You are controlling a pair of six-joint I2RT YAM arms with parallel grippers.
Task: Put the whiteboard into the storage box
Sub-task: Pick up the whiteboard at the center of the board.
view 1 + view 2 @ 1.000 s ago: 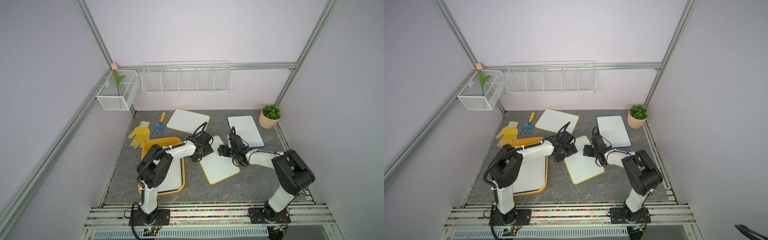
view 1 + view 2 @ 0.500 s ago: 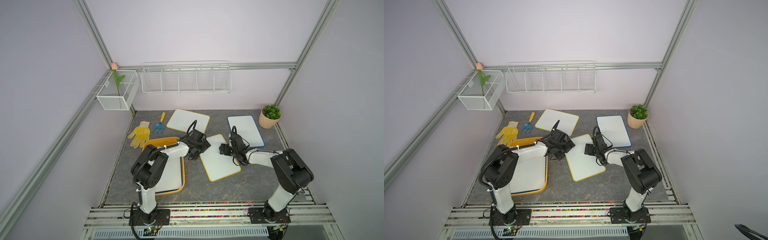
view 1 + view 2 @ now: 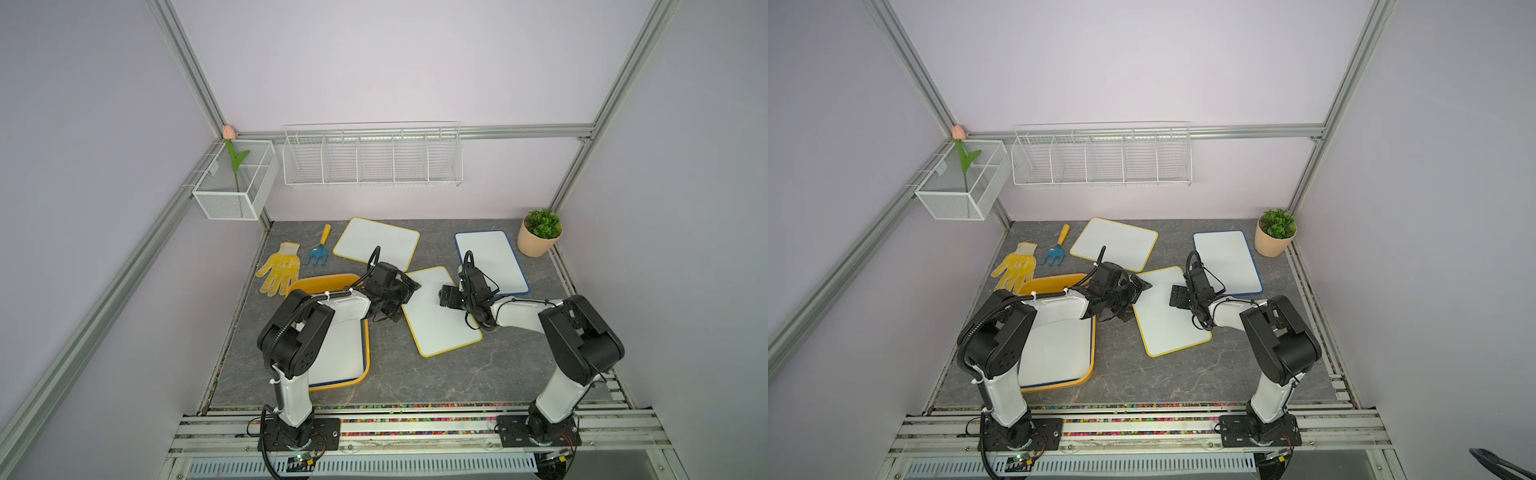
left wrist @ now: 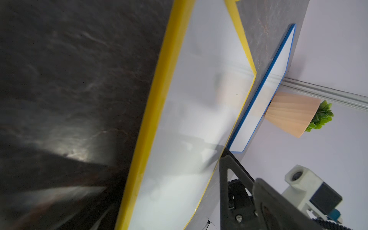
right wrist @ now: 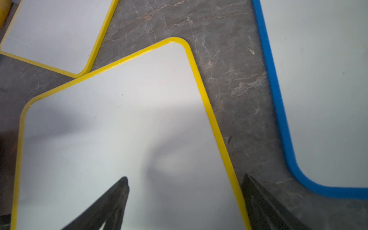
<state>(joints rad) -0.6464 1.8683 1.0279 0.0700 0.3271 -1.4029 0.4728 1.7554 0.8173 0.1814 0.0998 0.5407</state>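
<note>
Whiteboard (image 3: 440, 328), yellow-rimmed, is flanked by left hand (image 3: 403, 293) and right hand (image 3: 449, 296), both wide open and empty; an edge grasp is required.

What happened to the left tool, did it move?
Yes. The left tool slid back off the yellow-edged whiteboard, toward the storage box.
</note>
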